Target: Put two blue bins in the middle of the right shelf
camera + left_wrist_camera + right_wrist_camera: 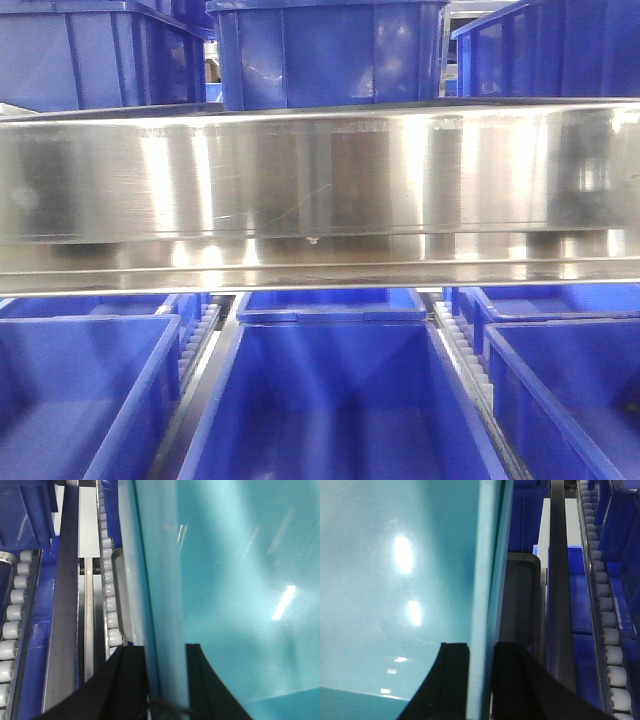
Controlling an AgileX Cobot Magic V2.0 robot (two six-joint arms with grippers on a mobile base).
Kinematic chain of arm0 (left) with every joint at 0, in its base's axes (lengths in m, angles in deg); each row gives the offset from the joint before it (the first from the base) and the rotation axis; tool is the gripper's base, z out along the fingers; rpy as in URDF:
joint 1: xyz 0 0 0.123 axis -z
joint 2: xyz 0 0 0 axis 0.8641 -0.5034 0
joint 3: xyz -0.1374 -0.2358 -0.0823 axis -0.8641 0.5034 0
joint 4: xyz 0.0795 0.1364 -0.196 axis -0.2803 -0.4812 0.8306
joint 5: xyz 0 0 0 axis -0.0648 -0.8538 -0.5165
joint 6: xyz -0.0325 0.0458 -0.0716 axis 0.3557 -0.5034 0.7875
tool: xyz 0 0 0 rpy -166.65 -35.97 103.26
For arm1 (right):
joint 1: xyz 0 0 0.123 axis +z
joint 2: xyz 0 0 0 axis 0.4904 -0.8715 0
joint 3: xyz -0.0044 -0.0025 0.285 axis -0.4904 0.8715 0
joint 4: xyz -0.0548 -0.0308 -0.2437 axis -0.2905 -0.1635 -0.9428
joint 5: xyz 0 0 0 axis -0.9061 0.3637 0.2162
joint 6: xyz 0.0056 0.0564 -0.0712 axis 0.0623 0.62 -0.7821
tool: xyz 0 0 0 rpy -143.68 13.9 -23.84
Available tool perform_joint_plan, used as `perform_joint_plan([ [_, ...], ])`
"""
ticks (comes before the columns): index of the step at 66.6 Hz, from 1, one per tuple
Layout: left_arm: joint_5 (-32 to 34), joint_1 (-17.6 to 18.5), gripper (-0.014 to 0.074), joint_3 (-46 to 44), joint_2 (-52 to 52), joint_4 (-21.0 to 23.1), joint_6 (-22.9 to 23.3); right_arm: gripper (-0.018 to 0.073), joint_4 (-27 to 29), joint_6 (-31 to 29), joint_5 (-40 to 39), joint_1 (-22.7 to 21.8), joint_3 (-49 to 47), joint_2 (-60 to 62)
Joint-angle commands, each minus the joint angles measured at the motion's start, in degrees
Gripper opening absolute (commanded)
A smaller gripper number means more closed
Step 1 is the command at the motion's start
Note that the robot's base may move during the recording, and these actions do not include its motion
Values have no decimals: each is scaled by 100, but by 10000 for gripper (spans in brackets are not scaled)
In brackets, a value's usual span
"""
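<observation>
A blue bin (340, 400) sits open in the lower centre of the front view, under the wide shiny steel rail of the right shelf middle (320, 180). In the left wrist view my left gripper (165, 651) is shut on the bin's left wall (165, 580), one black finger (132, 670) outside and one inside; the bin looks teal here. The right wrist view has my right gripper (481, 649) shut on the bin's right wall (487, 555) in the same way. Neither gripper shows in the front view.
More blue bins stand left (80, 390) and right (570, 390) of the held one, and several on the level above (330, 50). Roller tracks (107, 580) (607, 625) and dark steel rails (560, 605) run close along both sides of the bin.
</observation>
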Motion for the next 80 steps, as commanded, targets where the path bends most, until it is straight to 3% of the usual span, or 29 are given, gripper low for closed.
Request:
perform_joint_plan([
  [1, 589, 43, -111, -83, 79, 97, -60, -167, 265, -92, -550, 26, -121, 120],
  [28, 892, 43, -111, -83, 79, 97, -60, -167, 265, -92, -550, 26, -121, 120],
  [80, 892, 43, -111, -83, 79, 97, -60, -167, 265, -92, -559, 26, -121, 120],
])
